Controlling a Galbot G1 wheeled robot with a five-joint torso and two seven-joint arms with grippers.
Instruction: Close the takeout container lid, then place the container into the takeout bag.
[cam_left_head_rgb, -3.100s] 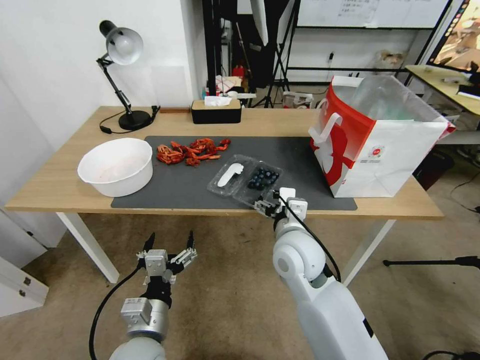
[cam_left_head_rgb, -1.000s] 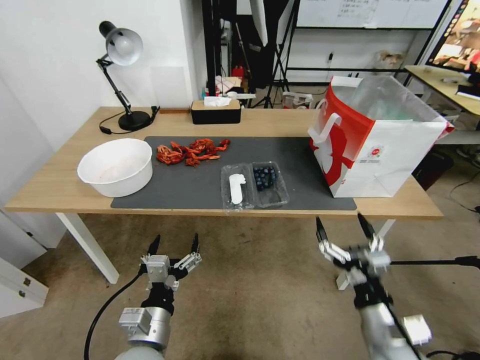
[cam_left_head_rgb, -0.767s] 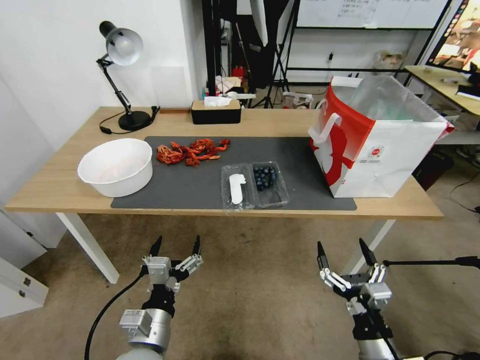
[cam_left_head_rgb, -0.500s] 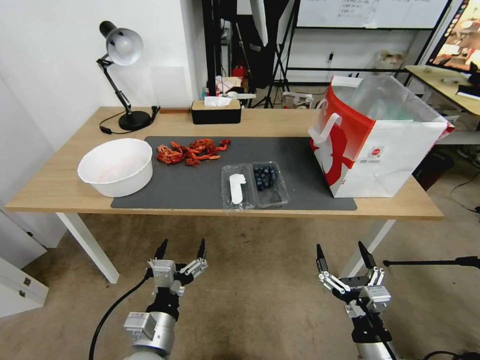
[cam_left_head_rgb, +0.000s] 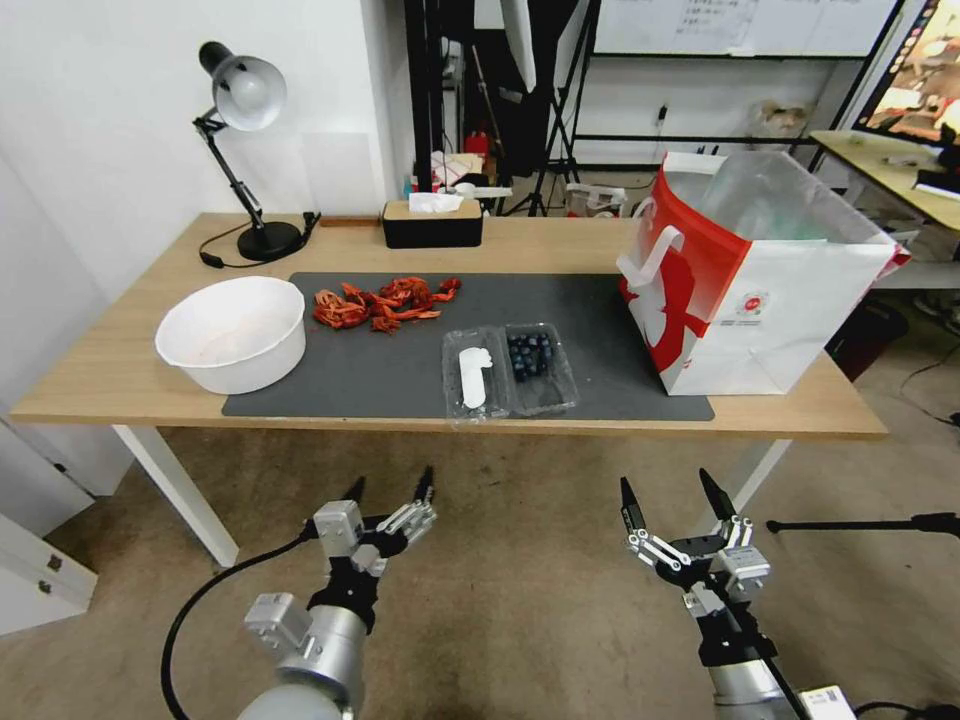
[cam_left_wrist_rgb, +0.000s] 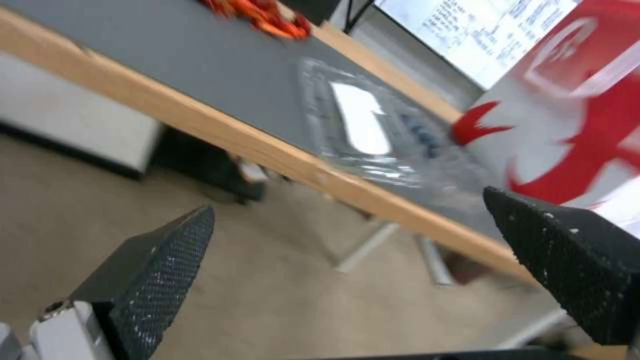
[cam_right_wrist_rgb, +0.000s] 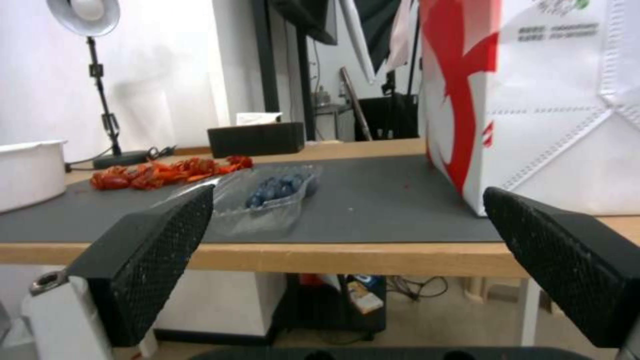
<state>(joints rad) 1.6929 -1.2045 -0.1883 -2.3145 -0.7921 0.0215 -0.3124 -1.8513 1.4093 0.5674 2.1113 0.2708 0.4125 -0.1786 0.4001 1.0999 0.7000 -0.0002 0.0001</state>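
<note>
- Container (cam_left_head_rgb: 509, 370) lies open and flat on the grey mat (cam_left_head_rgb: 400, 350), near the front edge of the tabletop (cam_left_head_rgb: 110, 370), between the white bowl (cam_left_head_rgb: 232, 333) and the bag (cam_left_head_rgb: 755, 270).
- Its lid (cam_left_head_rgb: 474, 374), with the white sticker facing up, is folded out on the bowl side; the tray half with the blueberries (cam_left_head_rgb: 530, 354) sits on the bag side.
- Bag stands upright on the tabletop's right end, mouth open, apart from the container.
- Left hand (cam_left_head_rgb: 390, 490) is held in front of the tabletop's front edge, a little above table height, over the floor, fingers spread wide and empty; from its wrist camera the lid (cam_left_wrist_rgb: 357, 125) lies ahead.
- Right hand (cam_left_head_rgb: 668, 493) is also held in front of the edge, a little above table height, on the bag side, fingers wide and empty; its wrist view faces the container (cam_right_wrist_rgb: 267, 197) and the bag (cam_right_wrist_rgb: 533, 100) at tabletop level.
- Step in hand, judging by this: closing the lid, not yet begun, since nothing touches the container.
- Next move likely calls for a hand to reach forward over the edge, catch the lid's outer rim and fold it across the hinge onto the tray, then press until it snaps.
- Thin clear plastic may slide on the mat, so the tray may need steadying.
</note>
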